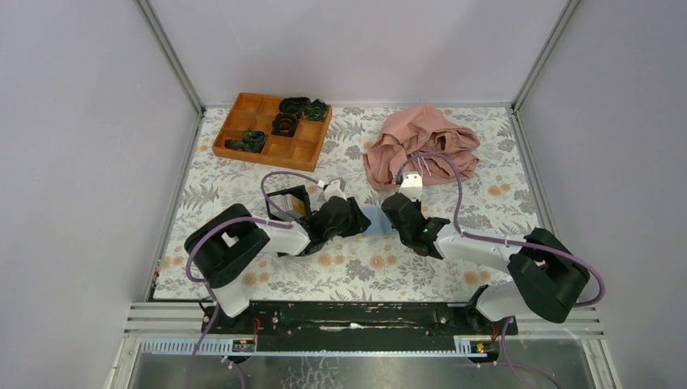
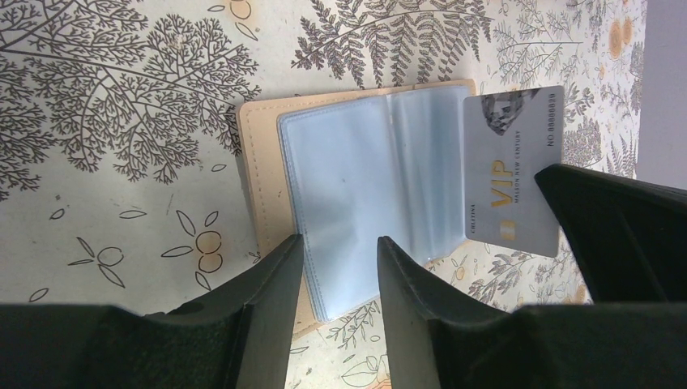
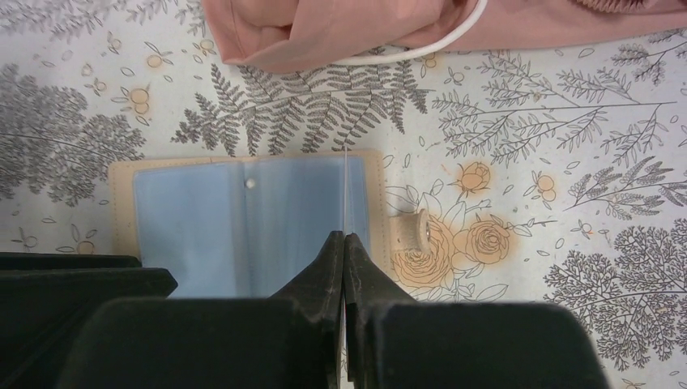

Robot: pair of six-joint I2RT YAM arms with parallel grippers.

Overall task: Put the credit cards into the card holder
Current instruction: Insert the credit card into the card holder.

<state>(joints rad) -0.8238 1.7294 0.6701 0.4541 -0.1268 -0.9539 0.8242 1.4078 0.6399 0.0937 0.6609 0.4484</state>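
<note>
Credit card (image 2: 510,174) face visible only from left wrist; right wrist gives me it edge-on, pinched by right gripper (image 3: 345,243) over open card holder (image 3: 194,215). Left gripper (image 2: 340,241) parted, empty.

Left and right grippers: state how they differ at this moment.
The left gripper has its jaws apart and grips nothing; the right gripper is shut on a card. The left gripper's fingers stand over one edge of the open card holder, while the right gripper holds the card on edge over the holder's blue sleeves. Both are black, two-fingered and point down at the holder.
</note>
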